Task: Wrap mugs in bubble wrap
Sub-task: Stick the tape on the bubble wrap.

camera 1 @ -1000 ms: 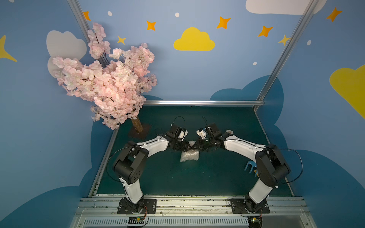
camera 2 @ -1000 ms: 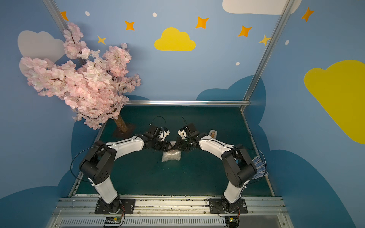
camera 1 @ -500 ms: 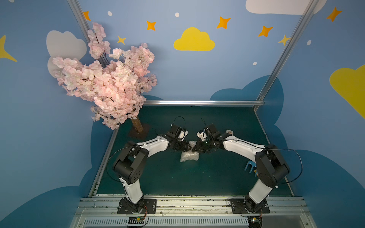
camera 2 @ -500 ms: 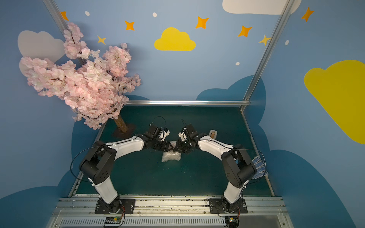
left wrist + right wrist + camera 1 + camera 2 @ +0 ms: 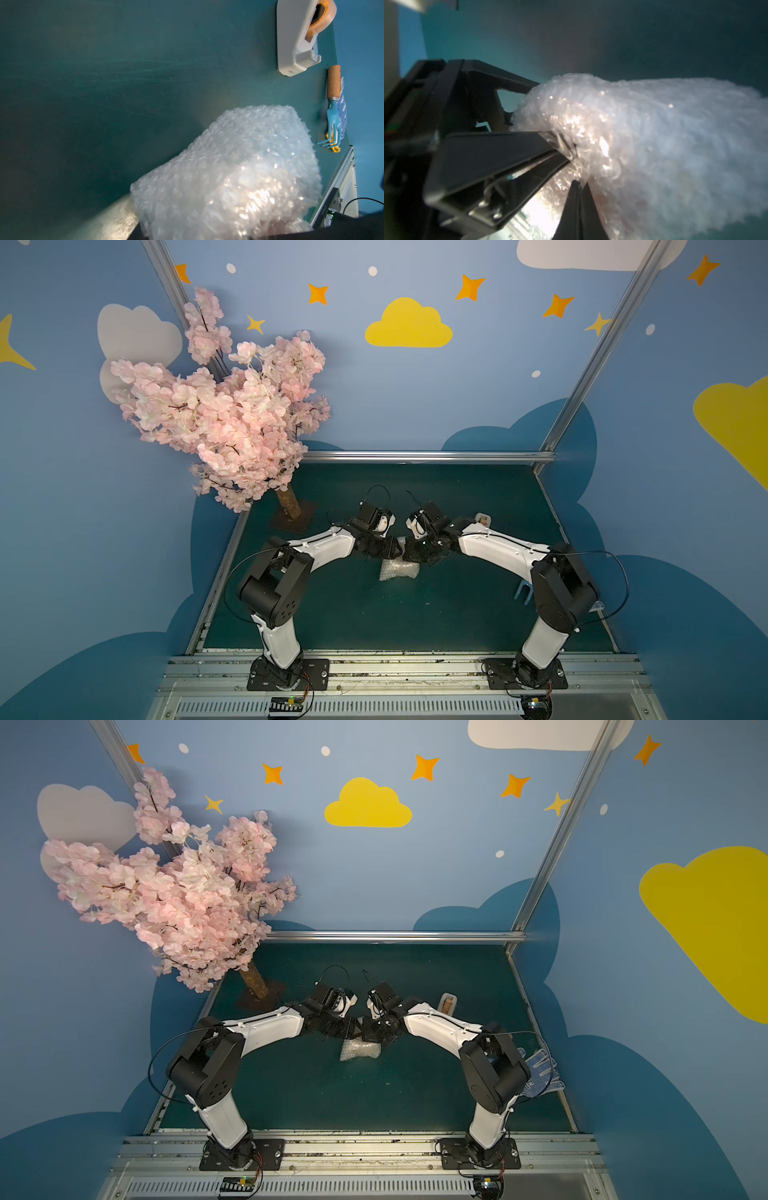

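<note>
The bubble wrap (image 5: 399,570) (image 5: 360,1050) is bunched into a crinkly bundle on the green table, under the two wrists, in both top views. The mugs are hidden; none shows through the film. My left gripper (image 5: 390,549) holds the bundle's far end. In the right wrist view its black fingers (image 5: 508,149) straddle the wrap (image 5: 664,149). My right gripper (image 5: 577,182) (image 5: 415,556) is shut, its tips pinching bunched film beside the left fingers. In the left wrist view the bubble wrap (image 5: 239,172) covers the jaws.
A cream tape dispenser (image 5: 299,37) (image 5: 448,1004) stands at the back right. A blue hand rake (image 5: 333,108) (image 5: 523,593) and a blue-white glove (image 5: 540,1073) lie by the right edge. A pink blossom tree (image 5: 232,418) stands at the back left on its base (image 5: 293,516).
My right gripper has shifted slightly left, closer to the left gripper. The left arm and the bundle stay as they were.
</note>
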`<action>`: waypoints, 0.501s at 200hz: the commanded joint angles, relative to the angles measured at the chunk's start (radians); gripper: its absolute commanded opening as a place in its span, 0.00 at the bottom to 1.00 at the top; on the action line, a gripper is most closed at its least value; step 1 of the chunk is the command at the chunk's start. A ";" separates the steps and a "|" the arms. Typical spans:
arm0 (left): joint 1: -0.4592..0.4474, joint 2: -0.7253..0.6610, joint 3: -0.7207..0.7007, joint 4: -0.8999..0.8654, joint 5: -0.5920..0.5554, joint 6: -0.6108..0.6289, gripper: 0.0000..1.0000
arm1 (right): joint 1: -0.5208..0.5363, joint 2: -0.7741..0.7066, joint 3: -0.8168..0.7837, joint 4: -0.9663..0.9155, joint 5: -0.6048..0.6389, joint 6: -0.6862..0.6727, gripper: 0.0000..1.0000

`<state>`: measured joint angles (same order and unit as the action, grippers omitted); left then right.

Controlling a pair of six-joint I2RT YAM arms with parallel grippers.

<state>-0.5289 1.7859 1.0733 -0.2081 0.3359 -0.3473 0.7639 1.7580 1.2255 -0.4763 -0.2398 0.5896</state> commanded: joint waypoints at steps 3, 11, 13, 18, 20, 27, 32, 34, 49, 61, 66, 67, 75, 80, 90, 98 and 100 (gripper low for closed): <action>-0.002 0.016 0.002 -0.063 -0.021 0.009 0.49 | 0.026 0.014 -0.021 -0.119 0.160 -0.088 0.00; -0.002 0.017 0.002 -0.062 -0.022 0.008 0.49 | 0.033 0.010 -0.026 -0.118 0.174 -0.098 0.00; -0.002 0.017 0.002 -0.063 -0.021 0.008 0.49 | 0.034 0.009 -0.026 -0.119 0.177 -0.100 0.00; -0.002 0.017 0.002 -0.063 -0.021 0.008 0.49 | 0.037 0.006 -0.030 -0.117 0.187 -0.106 0.00; -0.002 0.017 0.002 -0.063 -0.021 0.008 0.49 | 0.038 0.004 -0.031 -0.117 0.191 -0.108 0.00; -0.002 0.017 0.002 -0.063 -0.023 0.007 0.49 | 0.041 -0.001 -0.034 -0.113 0.203 -0.114 0.00; -0.002 0.017 0.001 -0.063 -0.023 0.007 0.49 | 0.043 -0.003 -0.035 -0.113 0.207 -0.117 0.00; -0.002 0.017 0.001 -0.063 -0.022 0.007 0.49 | 0.043 -0.005 -0.035 -0.113 0.207 -0.118 0.00; -0.001 0.017 0.001 -0.063 -0.022 0.007 0.49 | 0.044 -0.007 -0.031 -0.111 0.205 -0.123 0.00; -0.002 0.017 -0.001 -0.061 -0.022 0.007 0.49 | 0.041 -0.012 -0.022 -0.107 0.195 -0.122 0.00; -0.003 0.017 -0.001 -0.063 -0.021 0.007 0.49 | 0.042 -0.014 -0.015 -0.107 0.190 -0.122 0.00; -0.002 0.017 -0.001 -0.062 -0.020 0.007 0.49 | 0.043 -0.014 -0.014 -0.106 0.189 -0.123 0.00; -0.002 0.017 -0.001 -0.062 -0.020 0.007 0.49 | 0.041 -0.018 -0.003 -0.109 0.185 -0.124 0.00; -0.002 0.018 -0.001 -0.061 -0.020 0.007 0.49 | 0.041 -0.021 0.004 -0.108 0.185 -0.124 0.02; -0.002 0.018 -0.001 -0.062 -0.018 0.005 0.49 | 0.038 -0.027 0.017 -0.111 0.187 -0.120 0.07; -0.002 0.017 -0.001 -0.060 -0.019 0.005 0.49 | 0.037 -0.032 0.025 -0.112 0.191 -0.120 0.09; -0.003 0.017 -0.001 -0.060 -0.019 0.005 0.49 | 0.037 -0.033 0.027 -0.113 0.192 -0.120 0.09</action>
<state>-0.5289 1.7859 1.0733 -0.2081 0.3359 -0.3477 0.8078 1.7416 1.2327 -0.4873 -0.1032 0.4885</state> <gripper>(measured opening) 0.492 0.071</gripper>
